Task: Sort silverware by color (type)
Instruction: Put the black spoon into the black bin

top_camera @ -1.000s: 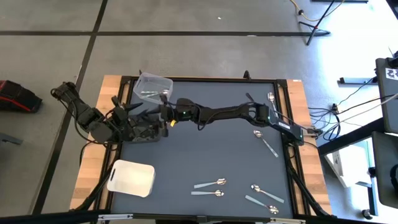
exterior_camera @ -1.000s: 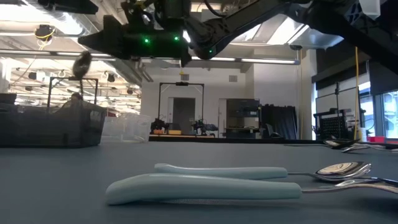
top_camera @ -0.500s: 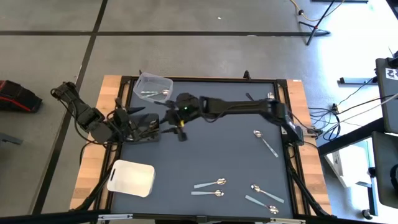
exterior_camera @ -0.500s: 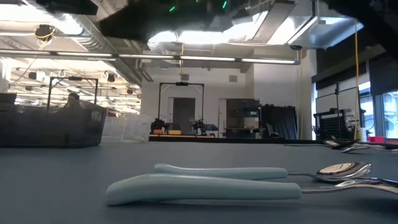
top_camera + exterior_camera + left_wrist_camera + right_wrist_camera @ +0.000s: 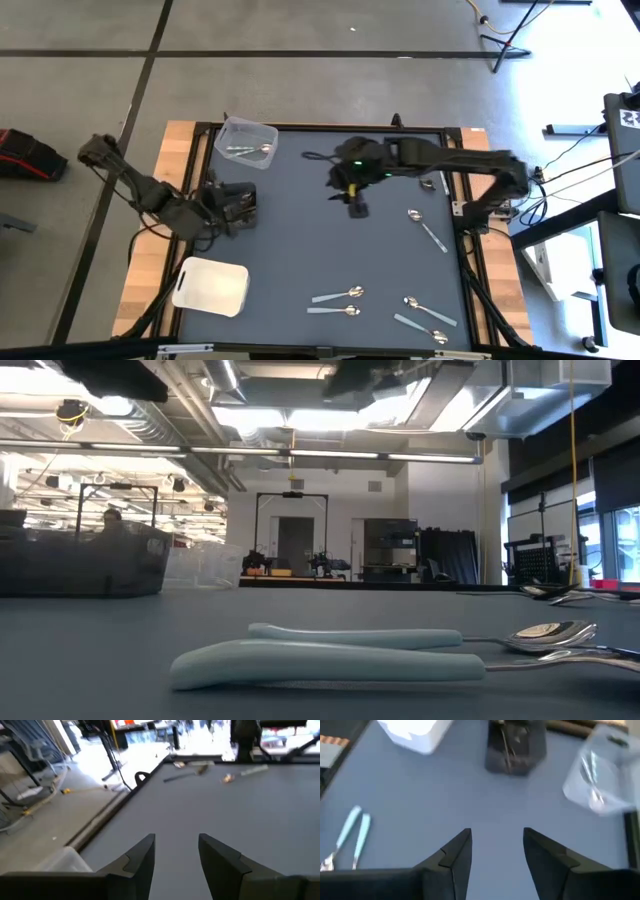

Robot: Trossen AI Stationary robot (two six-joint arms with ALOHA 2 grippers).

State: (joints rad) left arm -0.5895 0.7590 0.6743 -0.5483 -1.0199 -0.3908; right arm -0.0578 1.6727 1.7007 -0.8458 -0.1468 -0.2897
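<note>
Several spoons with silver bowls and pale blue handles lie flat on the dark mat: a pair [image 5: 336, 303] near the front edge, two more [image 5: 428, 318] to its right, and one [image 5: 427, 230] by the right edge. The pair fills the low view's foreground [image 5: 330, 660]. More silverware lies inside the clear tub [image 5: 247, 140] at the far left corner. My right gripper [image 5: 353, 203] hangs open over the mat's middle, holding nothing [image 5: 492, 847]. My left gripper [image 5: 243, 205] waits open at the left side, between the tub and the white tray [image 5: 210, 285], and is empty [image 5: 176, 852].
Another spoon [image 5: 428, 185] lies under the right arm near the far right corner. Wooden strips [image 5: 150, 250] border the mat on both sides. Bare mat stretches between the two grippers and in front of them. Cables run along the right edge [image 5: 500, 210].
My right gripper has drawn back from beside the clear tub toward the table's right, and now stands over the mat's middle. A spoon that showed above the tub in the low view a second ago no longer shows there.
</note>
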